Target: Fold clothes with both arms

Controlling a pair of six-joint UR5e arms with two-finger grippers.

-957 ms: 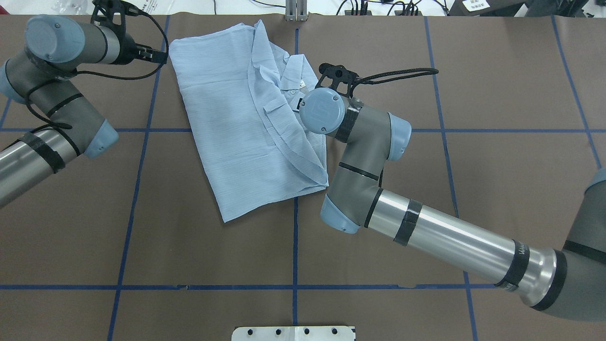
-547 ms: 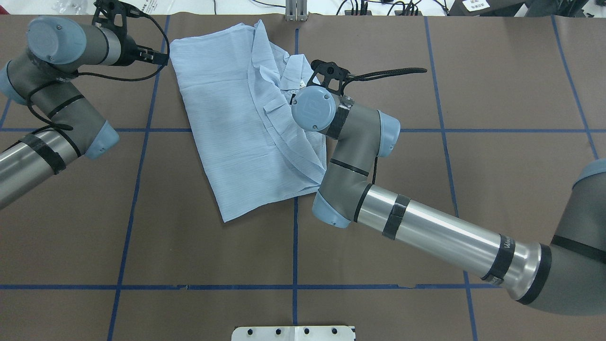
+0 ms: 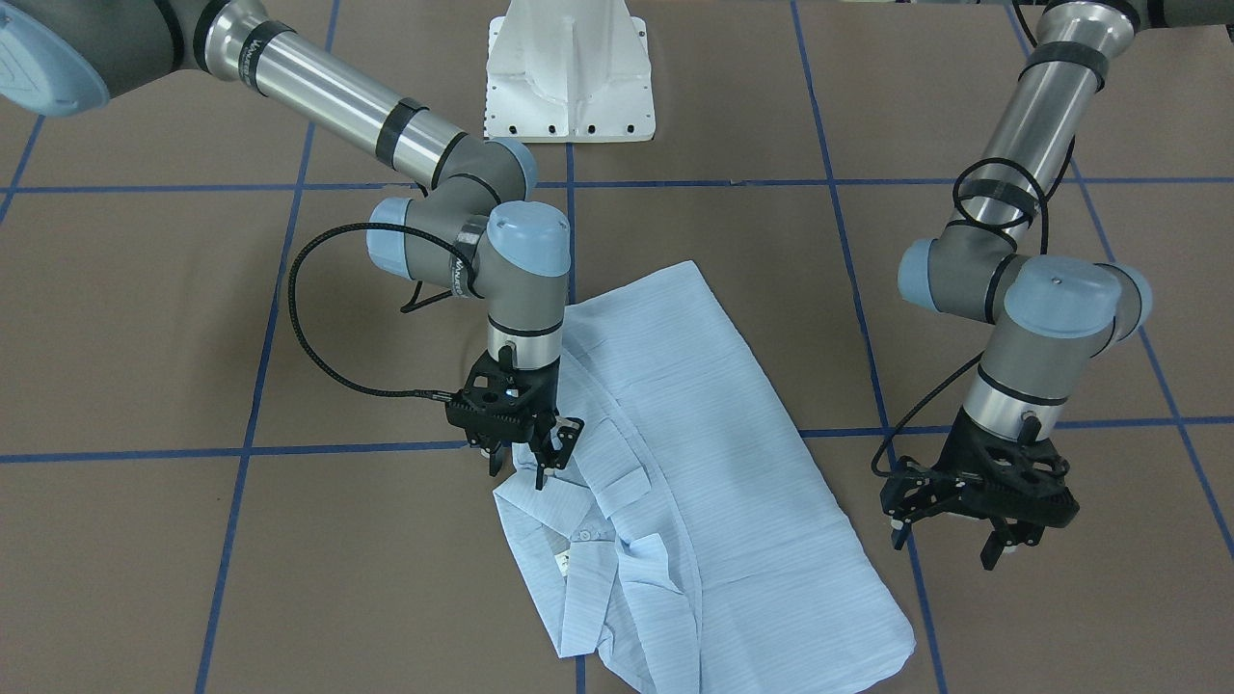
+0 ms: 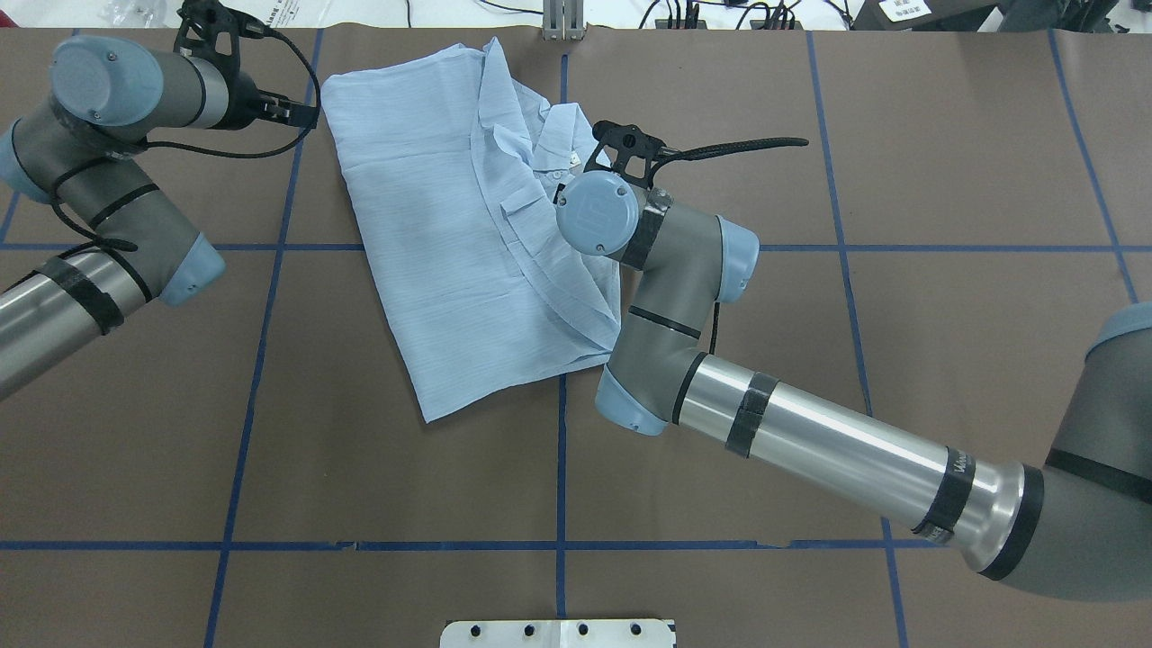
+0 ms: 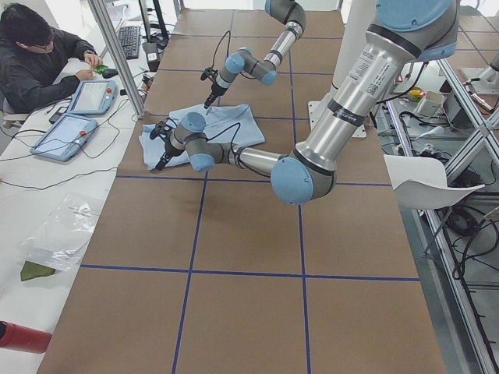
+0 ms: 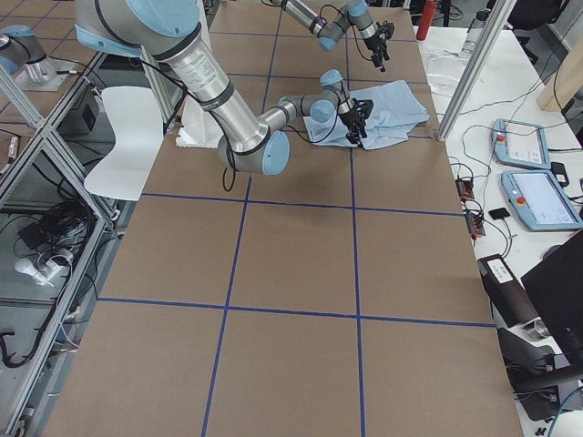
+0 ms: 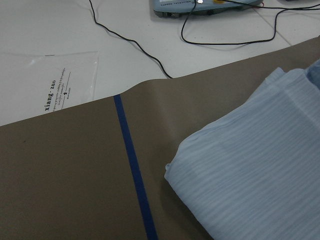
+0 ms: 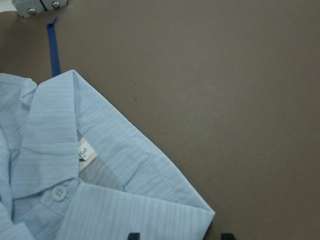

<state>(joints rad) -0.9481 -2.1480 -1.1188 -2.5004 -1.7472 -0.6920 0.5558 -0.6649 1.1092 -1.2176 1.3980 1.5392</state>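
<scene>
A grasp for the next fold is judged to be in preparation. The part-folded light blue shirt (image 3: 694, 453) is spread on the brown table cover (image 3: 289, 578), and its corner (image 8: 197, 215) beside the collar (image 8: 47, 125) is straddled by the right gripper (image 3: 522, 465), whose jaws are held apart. The left gripper (image 3: 945, 545), likewise spread and empty, is poised just clear of the shirt's opposite edge. Next, the right jaws would need to be lowered and closed on the thin cloth between them, and the left brought inward onto its edge.
</scene>
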